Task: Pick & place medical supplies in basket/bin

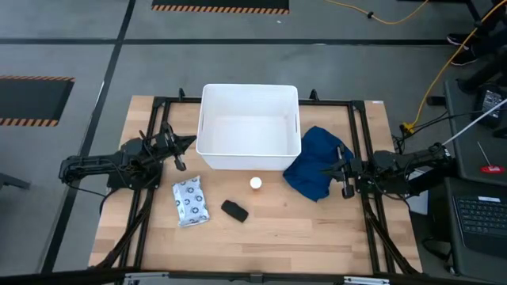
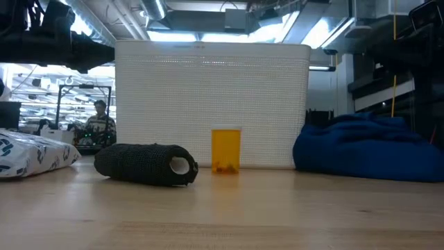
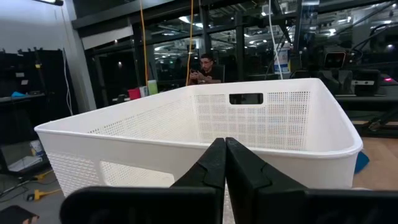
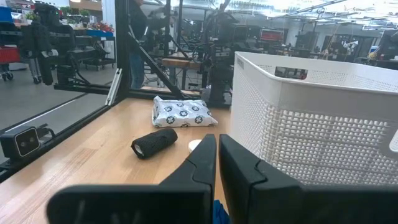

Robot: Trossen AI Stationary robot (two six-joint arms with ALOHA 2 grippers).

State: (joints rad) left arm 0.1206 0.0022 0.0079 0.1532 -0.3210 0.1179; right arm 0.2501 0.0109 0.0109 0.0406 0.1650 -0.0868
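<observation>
Supplies lie on the wooden table [image 1: 317,229], four of them, all outside the big white tub [image 1: 248,127]. One large dark-blue cloth [image 1: 317,164] sits bunched up, touching the tub's right corner. One tiny orange bottle with a white cap [image 1: 256,184] stands upright just in front of the tub wall. One small black oblong [image 1: 234,210] lies on its side near the bottle, closer to the front edge. One small white packet with dark dots [image 1: 189,201] lies flat to the left of the black oblong.

From above, the one tub shows only its bare white floor.

There are two arms, one on each side of the tub. Up off the table beside the tub's left wall, the left gripper [image 1: 184,143] has its fingers pressed together with nothing between them. At the right edge of the blue cloth, the right gripper [image 1: 342,169] has its fingers almost touching, with nothing between them.

A person [image 3: 203,68] sits far back in the room.
</observation>
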